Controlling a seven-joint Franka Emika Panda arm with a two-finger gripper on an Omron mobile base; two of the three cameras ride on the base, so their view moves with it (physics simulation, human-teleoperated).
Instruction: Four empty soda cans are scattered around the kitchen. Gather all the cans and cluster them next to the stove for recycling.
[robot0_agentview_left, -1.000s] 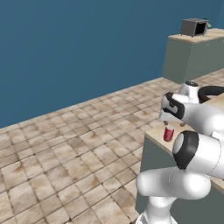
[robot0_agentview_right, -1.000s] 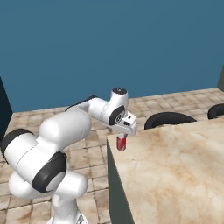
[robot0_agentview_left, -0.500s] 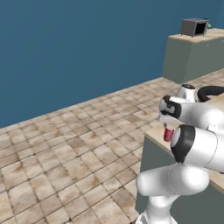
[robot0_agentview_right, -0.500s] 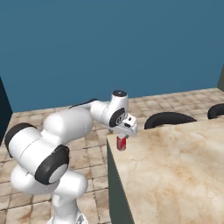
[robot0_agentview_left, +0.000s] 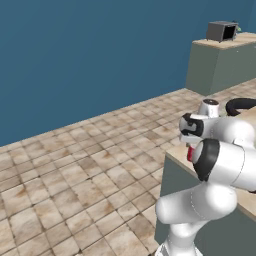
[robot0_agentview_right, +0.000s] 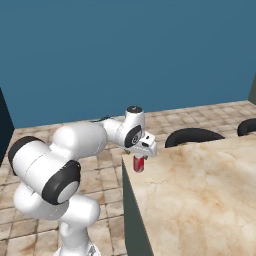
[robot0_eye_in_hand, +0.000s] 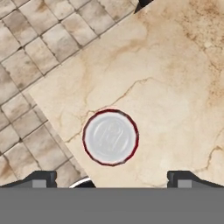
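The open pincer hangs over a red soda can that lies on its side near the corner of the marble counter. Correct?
Not quite: the soda can stands upright, not on its side. The hand view looks straight down on its round silvery top. The rest holds: the pincer is open above it, near the counter corner.

A dark toaster (robot0_agentview_left: 222, 31) sits on a far counter (robot0_agentview_left: 220, 65).
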